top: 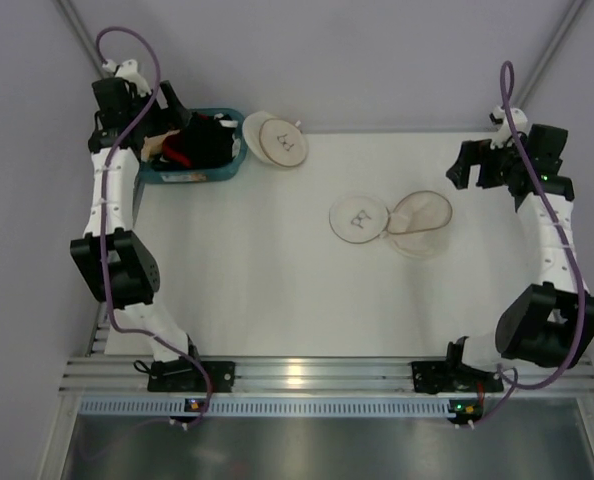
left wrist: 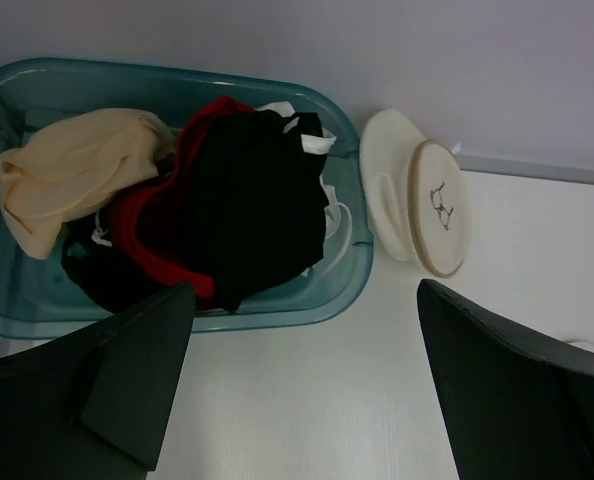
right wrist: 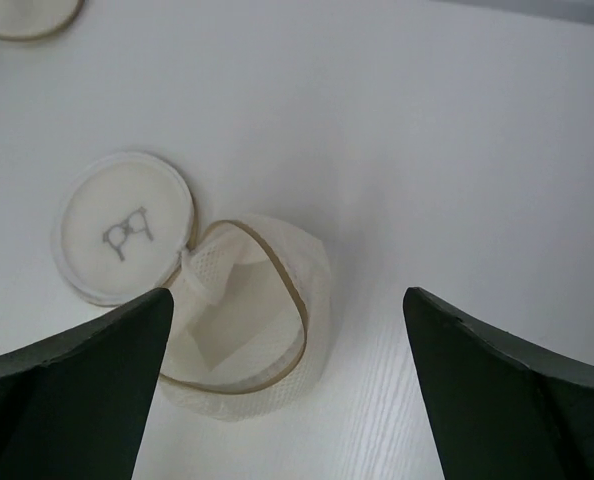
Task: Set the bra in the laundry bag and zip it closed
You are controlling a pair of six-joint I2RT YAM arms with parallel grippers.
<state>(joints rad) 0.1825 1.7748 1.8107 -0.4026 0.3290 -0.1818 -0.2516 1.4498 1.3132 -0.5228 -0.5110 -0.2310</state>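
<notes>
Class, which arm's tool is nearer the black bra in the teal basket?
Left. The left tool hovers by the teal basket holding the bra; the right tool is far across the table.

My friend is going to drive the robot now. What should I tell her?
Left gripper: open, empty, hovering by the teal basket.
Right gripper: open, empty, facing the laundry bag, not touching it.
The bra lies in the basket among other clothes.
The laundry bag sits unzipped mid-table, with its lid flipped aside.
Done: nothing yet.
Left: grab the bra, put it in the bag, zip it shut.

Teal basket (left wrist: 277,310); spare bag (left wrist: 439,205), seemingly shut.
</notes>
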